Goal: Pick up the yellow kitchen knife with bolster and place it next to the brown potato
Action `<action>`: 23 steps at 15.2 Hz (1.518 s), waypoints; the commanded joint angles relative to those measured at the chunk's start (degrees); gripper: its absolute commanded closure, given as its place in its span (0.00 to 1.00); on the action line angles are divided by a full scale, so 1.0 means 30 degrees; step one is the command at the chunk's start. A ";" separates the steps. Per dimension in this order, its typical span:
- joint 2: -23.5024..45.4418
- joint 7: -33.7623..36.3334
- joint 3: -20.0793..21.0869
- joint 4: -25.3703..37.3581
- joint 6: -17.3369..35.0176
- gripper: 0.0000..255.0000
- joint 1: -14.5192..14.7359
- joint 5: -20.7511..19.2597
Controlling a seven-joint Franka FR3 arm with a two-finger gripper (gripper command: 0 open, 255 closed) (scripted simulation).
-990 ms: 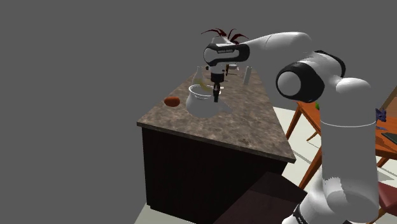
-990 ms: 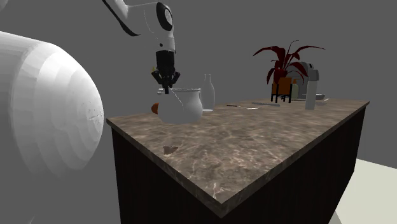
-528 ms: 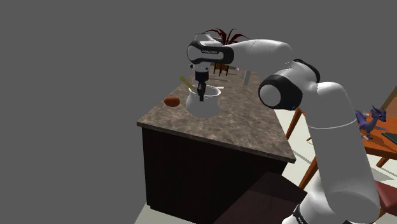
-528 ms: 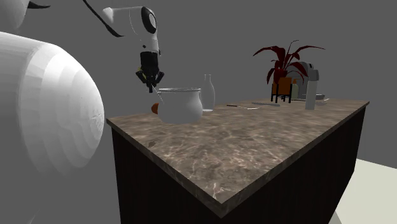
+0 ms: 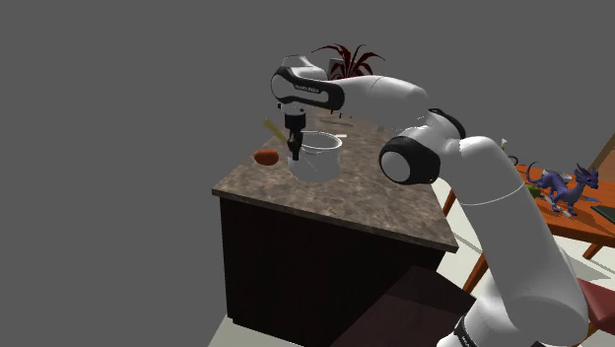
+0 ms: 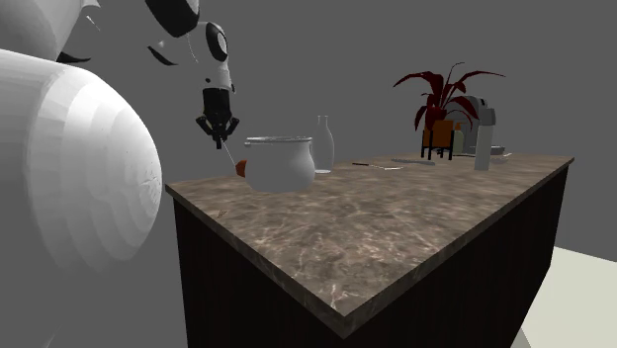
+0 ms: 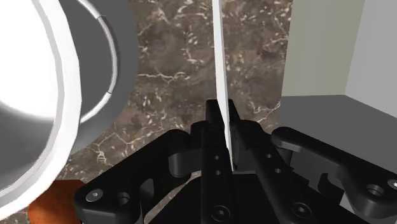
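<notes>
The kitchen knife (image 7: pixel 218 70) is clasped by the fingers (image 7: pixel 234 127), its blade pointing at the table (image 7: pixel 172 70); the potato (image 5: pixel 265 156) lies near, toward the shoulder view's left.

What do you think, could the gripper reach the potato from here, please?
Probably yes: the gripper, shut on the knife, hangs above the counter beside the pot, close to the potato, with nothing between them.

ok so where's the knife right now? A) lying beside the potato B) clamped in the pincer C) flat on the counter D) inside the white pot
B: the wrist view has the knife blade clasped in the shut pincer, with the counter beneath it.
</notes>
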 commanded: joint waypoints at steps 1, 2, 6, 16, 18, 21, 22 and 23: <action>-0.0273 -0.0010 -0.0033 -0.1090 0.0799 1.00 0.0238 -0.0047; -0.0350 -0.0026 -0.0042 -0.1492 0.1115 1.00 0.0311 -0.0059; -0.0536 -0.0078 -0.0056 -0.2880 0.2284 1.00 0.0547 -0.0080; -0.0422 -0.0187 0.0002 -0.5327 0.4781 1.00 0.0880 0.0009; -0.0327 -0.0207 0.0026 -0.5691 0.5230 1.00 0.0916 0.0045; -0.0137 -0.0241 0.0072 -0.6199 0.5913 1.00 0.0958 0.0110; -0.0141 -0.0241 0.0071 -0.6206 0.5915 1.00 0.0959 0.0109; -0.0139 -0.0241 0.0072 -0.6201 0.5913 1.00 0.0958 0.0110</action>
